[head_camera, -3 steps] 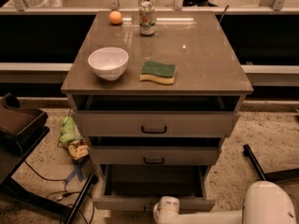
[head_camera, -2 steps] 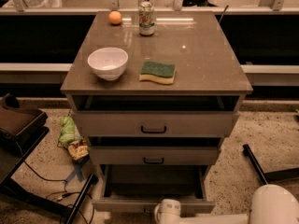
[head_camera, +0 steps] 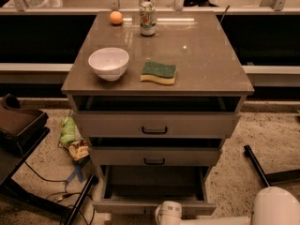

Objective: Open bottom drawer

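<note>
The bottom drawer (head_camera: pixel 154 184) of the grey-beige cabinet stands pulled out, showing a plain grey inside. Its slim front panel (head_camera: pixel 122 206) is at the lower edge of the camera view, and its handle is partly hidden. My gripper (head_camera: pixel 168 213) is at the middle of that front panel, seen as a white rounded wrist at the bottom edge. My white arm (head_camera: pixel 276 207) reaches in from the bottom right. The middle drawer (head_camera: pixel 154 157) and the top drawer (head_camera: pixel 154 124) are each slightly ajar, with black bar handles.
On the cabinet top (head_camera: pixel 206 55) are a white bowl (head_camera: pixel 108 63), a green-and-yellow sponge (head_camera: pixel 159 72), a can (head_camera: pixel 147 18) and an orange (head_camera: pixel 116 17). A dark chair (head_camera: pixel 18 125), cables and bags (head_camera: pixel 72 137) lie at the left, and a black bar (head_camera: pixel 255 165) at the right.
My arm and gripper have sunk slightly toward the bottom edge of the view. The bottom drawer stays pulled out; nothing else moved.
</note>
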Controlling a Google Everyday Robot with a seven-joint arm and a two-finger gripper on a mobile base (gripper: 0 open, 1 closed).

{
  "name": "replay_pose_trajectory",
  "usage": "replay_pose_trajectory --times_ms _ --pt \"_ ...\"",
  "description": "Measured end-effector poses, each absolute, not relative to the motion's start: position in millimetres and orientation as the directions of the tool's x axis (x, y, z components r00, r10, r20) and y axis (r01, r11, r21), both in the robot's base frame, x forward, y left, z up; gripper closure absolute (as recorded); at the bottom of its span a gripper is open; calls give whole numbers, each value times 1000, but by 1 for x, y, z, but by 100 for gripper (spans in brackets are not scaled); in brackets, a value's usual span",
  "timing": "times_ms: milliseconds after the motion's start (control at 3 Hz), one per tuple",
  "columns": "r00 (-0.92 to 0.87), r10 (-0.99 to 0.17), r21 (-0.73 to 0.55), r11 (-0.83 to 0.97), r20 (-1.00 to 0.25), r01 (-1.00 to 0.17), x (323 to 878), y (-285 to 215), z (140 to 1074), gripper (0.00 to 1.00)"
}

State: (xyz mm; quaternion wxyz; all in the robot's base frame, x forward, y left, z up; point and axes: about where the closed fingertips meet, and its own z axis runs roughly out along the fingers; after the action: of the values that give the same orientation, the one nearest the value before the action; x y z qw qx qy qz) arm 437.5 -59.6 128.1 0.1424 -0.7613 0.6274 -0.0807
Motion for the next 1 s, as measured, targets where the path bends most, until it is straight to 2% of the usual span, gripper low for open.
replay_pose_trajectory --times_ms 1000 --pt "200 -979 -328 -172 -51 -929 435 -60 130 100"
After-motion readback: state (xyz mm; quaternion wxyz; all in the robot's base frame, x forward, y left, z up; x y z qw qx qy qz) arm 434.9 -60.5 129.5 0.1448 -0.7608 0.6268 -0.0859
